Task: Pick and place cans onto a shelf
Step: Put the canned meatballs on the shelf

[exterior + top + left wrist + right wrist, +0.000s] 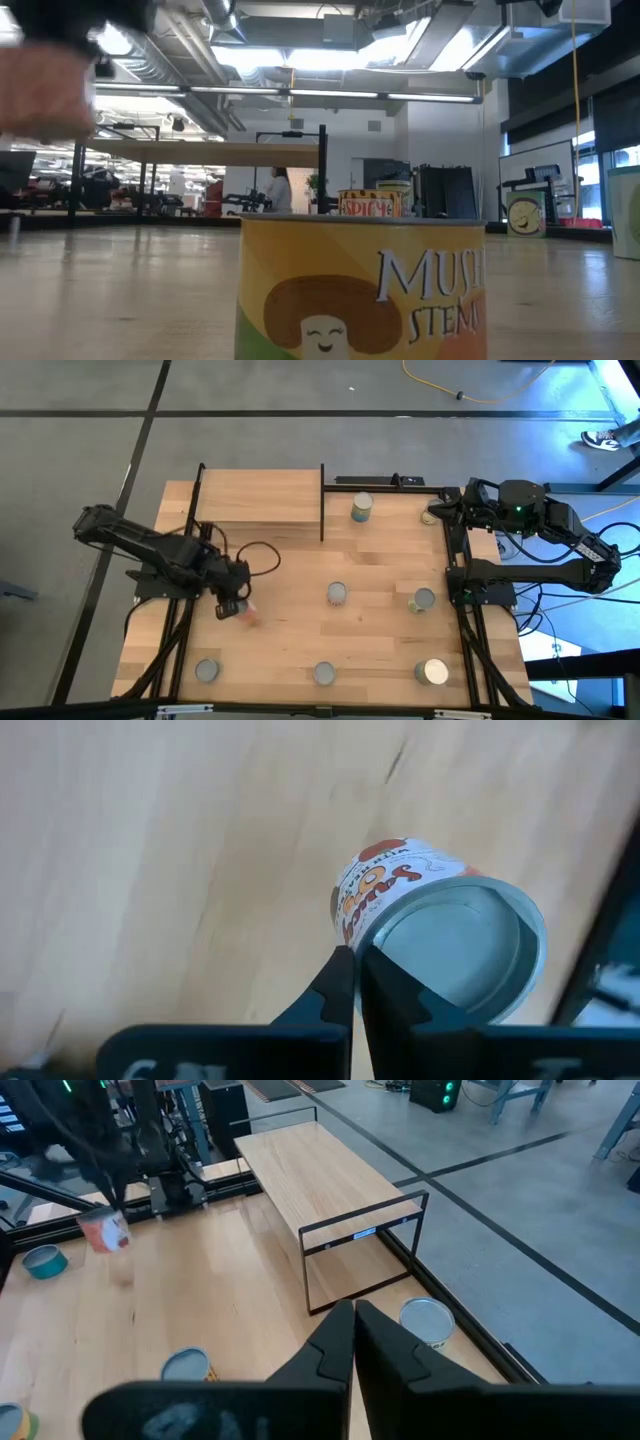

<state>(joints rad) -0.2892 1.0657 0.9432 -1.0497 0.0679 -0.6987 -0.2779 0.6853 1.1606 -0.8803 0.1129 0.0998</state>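
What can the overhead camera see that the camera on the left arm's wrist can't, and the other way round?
Only the high view shows the shelf, the other cans scattered over the table, and the right hand waiting at the table's far right edge. Only the left wrist view shows the left hand shut with the rim of the orange-labelled can between its fingers, plus the can's lettering and silvery end. Both show that can in the left hand, above the wooden tabletop.

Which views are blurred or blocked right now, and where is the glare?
Low view: the mushroom can sits close up and fills the foreground; a smeared pink shape blurs the upper left; ceiling lights glare. Right wrist view: the pink can is motion-blurred. High view: bright glare at the top right corner.
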